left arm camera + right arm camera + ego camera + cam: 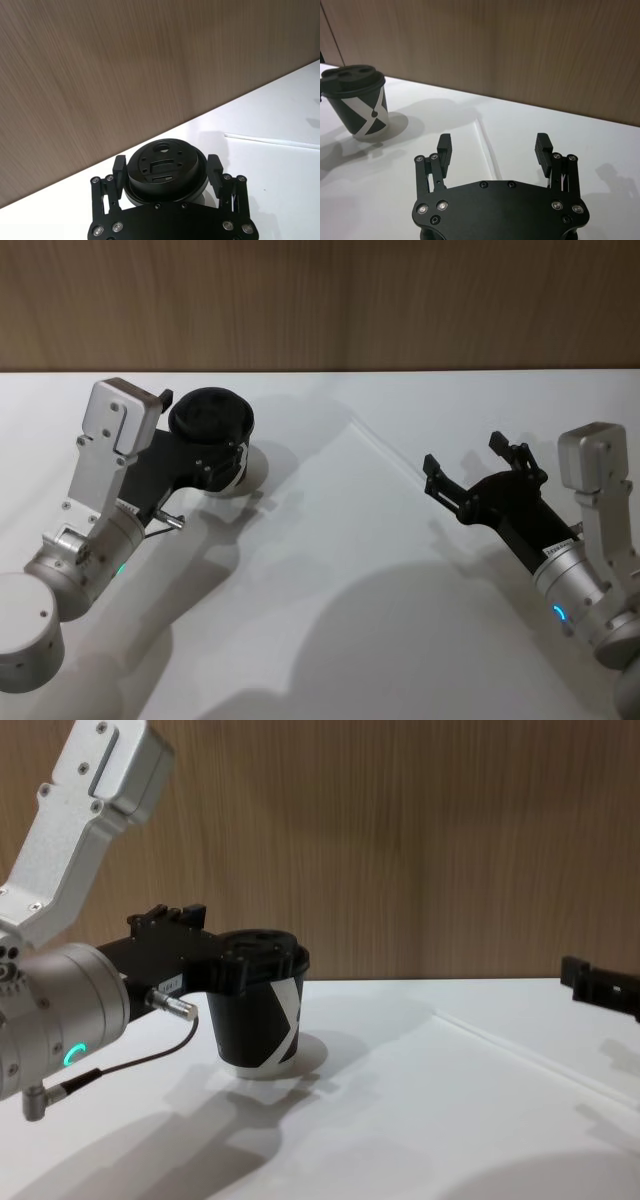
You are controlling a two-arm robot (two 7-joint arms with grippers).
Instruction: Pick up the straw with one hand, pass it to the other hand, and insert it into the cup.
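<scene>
Left gripper [166, 170] is out at the far left of the bench [330, 620], fingers apart on either side of the cup [255, 1020], just under its domed lid (whether they actually press on it can't be made out). The black cup stands upright with its white mark facing right. The straw [272, 142] lies flat on the white bench, right of the cup and between the two arms, untouched. Right gripper [465, 453] hovers at the right side, fingers spread wide and holding nothing, pointing at the straw, whose near end is just beside its tips.
</scene>
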